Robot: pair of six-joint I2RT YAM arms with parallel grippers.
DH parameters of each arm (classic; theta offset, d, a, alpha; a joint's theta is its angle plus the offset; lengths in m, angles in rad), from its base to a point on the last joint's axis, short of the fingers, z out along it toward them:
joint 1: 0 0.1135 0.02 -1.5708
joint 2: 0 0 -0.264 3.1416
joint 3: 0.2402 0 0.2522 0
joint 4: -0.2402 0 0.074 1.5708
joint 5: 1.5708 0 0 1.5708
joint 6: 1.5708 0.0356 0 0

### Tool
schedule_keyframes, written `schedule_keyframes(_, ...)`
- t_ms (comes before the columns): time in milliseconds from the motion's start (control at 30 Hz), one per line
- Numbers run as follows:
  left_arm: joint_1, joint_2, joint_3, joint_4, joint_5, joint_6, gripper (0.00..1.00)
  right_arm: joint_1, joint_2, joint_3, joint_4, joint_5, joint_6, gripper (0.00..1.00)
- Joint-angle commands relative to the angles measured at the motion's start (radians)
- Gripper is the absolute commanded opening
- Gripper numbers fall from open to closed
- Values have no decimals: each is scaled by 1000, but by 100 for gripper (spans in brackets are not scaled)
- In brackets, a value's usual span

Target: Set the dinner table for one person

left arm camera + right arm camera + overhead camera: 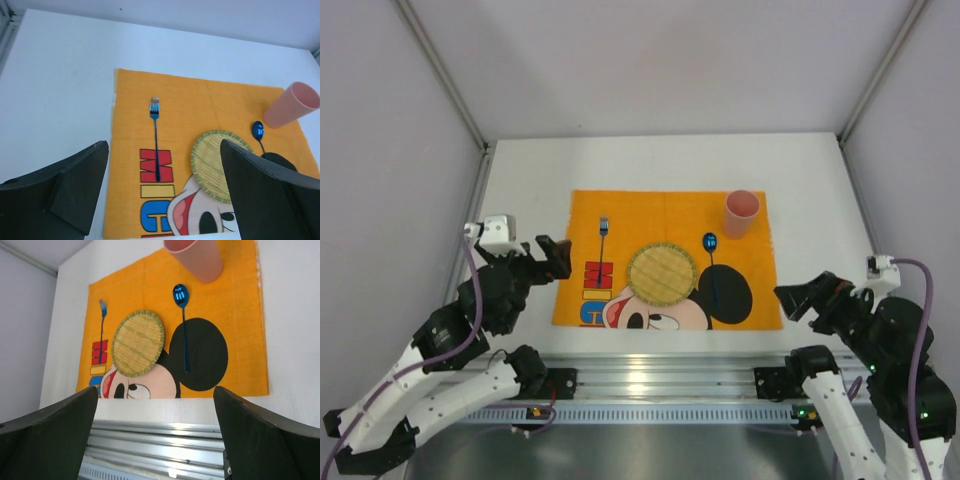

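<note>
White bench [660, 165] spreads ahead of both arms, carrying an orange mat [620, 215]; on it perhaps a woven plate [662, 272], pink cup [741, 212], fork [603, 240] lengthwise near-to-far, nearer left jaws than right jaws; both wide, empty

Bright, even light on the white dinner table [650, 165], faint shadows, glare on its aluminium rail [165, 432], views sharp.

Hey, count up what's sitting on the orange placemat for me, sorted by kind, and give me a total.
Fork: 1
Spoon: 1
Pink cup: 1
Round woven disc: 1
Total: 4
</note>
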Motion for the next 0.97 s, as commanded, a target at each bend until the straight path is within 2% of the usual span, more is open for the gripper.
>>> schedule_keyframes(0,0,-115,-107,184,-101,171,98,4,-49,-29,35,214,170,100)
schedule_keyframes(200,0,-124,-190,141,-213,323,98,6,-57,-39,9,230,180,100)
schedule_keyframes(467,0,-203,-349,235,-207,335,98,4,-20,-59,7,199,121,100)
schedule_keyframes(767,0,-177,-365,258,-206,354,98,4,26,-82,71,106,65,100)
schedule_keyframes(800,0,-176,-368,264,-204,360,98,4,24,-88,96,58,48,100)
schedule_keyframes(933,0,-174,-415,357,-224,386,98,4,42,-113,144,70,45,100)
